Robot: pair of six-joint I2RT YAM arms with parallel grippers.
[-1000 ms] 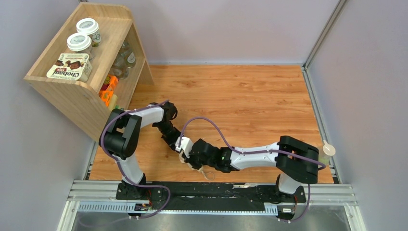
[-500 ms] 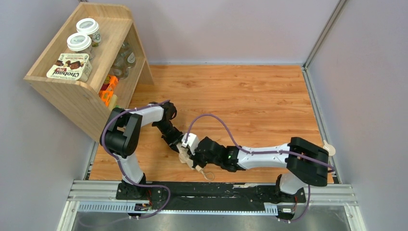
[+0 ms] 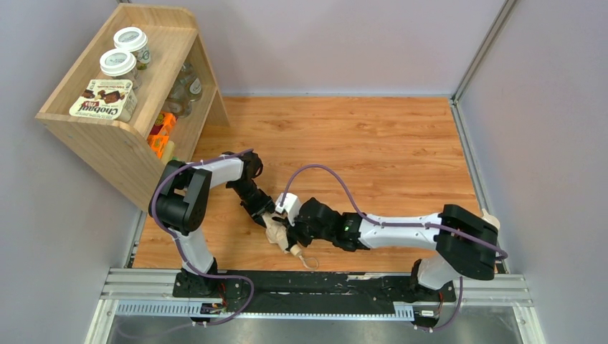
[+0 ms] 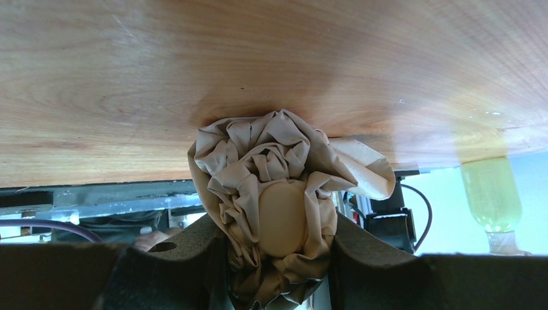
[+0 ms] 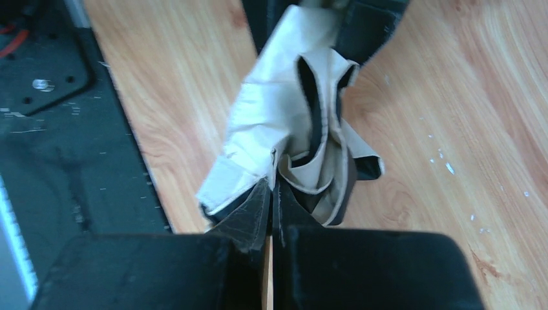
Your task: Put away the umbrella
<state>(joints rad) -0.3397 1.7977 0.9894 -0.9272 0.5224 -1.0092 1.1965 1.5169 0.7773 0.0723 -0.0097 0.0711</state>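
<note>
Near the front edge of the counter, a little left of centre, we find the umbrella bunched into a pale crumpled bundle between the two arms, its tip end seemingly held in the left pincer. Its small handle and wrist cord trail toward the near rail. The left pincer is clamped around the bundle, one finger on each side of the gathered canopy. The right pincer has its jaws together and appears to nip a loose fold of fabric at the very tips. We judge the step in hand to be gathering the slack canopy tight so that the umbrella can be stowed. To do it well, we would hold the left grip steady as the anchor and draw the flap around the bundle with the right. The pull should be gentle, since so thin a pinch could slip or drag the bundle out of the other grip. We would also mind the cord and the purple cables close by. The surface is smooth wood-grain laminate with a few pale specks near the work. Grey walls close the far side and both flanks. At the far left stands a wooden shelf with lidded jars and a snack box on top.
</note>
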